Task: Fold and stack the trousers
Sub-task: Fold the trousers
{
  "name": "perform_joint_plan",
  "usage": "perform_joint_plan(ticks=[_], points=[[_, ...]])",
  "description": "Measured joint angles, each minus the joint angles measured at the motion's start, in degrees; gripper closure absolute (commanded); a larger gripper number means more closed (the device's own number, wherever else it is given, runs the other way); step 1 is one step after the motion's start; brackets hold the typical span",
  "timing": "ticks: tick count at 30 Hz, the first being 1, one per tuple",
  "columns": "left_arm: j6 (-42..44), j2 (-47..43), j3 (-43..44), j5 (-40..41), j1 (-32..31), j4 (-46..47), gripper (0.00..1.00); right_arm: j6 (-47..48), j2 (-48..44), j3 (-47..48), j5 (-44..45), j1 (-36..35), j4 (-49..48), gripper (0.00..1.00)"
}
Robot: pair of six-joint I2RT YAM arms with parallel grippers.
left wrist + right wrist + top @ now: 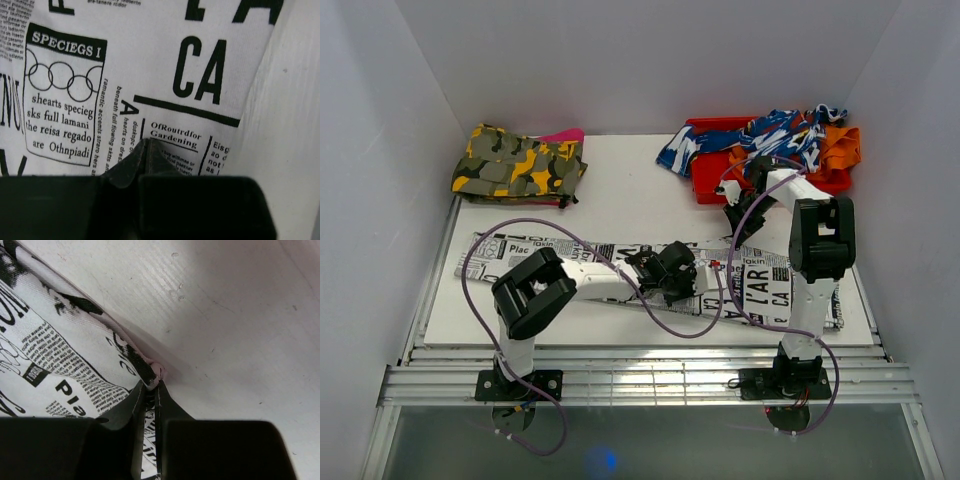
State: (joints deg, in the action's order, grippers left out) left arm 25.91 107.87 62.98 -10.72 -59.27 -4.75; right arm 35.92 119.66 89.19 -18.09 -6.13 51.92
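Folding a long pair like this goes best, in our judgement, when both grips lift together and carry one end flat over the other. We would want each pinch to take the full thickness of the cloth, rise only far enough to clear the counter (620, 200), and travel at one pace so the legs neither twist nor drag. We find the trousers (520, 255) stretched left to right across the near part of the counter, one end toward the left wall and the other by the right arm's base, apparently not yet folded across their length. At their far edge, on the right-hand half, the right end effector (152, 382) is clamped on the cloth: a thin strip of print shows in the slit between its fingers (168, 407), which are all but together. The left end effector (145, 146) is down on the middle of the garment, below a bold "CA" headline, its tips drawn together to a point against the fabric. Whether any cloth is nipped between them we cannot tell. Before lifting we would confirm that left pinch, since a one-sided hold would skew the fold.
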Motion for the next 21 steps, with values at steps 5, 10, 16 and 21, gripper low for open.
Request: perform_joint_plan(ticks=[5, 10, 16, 21], points=[[-1.42, 0.55, 0.24, 1.01, -0.92, 1.11, 1.00, -1.05, 1.62, 2.38, -0.02, -0.20, 0.42, 0.92], [-3.13, 0.55, 0.42, 2.47, -1.36, 1.16, 0.62, -2.05, 2.97, 5.07, -0.02, -1.09, 0.31, 0.47], [-8.70, -0.39, 3.98, 7.30, -1.53, -4.20, 0.02, -2.99, 1.09, 6.73, 0.33, -1.81, -2.49, 0.02], [-13.16, -4.81, 8.81, 8.74, 0.52, -9.09, 0.02, -3.02, -8.76, 7.21, 1.20, 0.50, -2.93, 0.10]])
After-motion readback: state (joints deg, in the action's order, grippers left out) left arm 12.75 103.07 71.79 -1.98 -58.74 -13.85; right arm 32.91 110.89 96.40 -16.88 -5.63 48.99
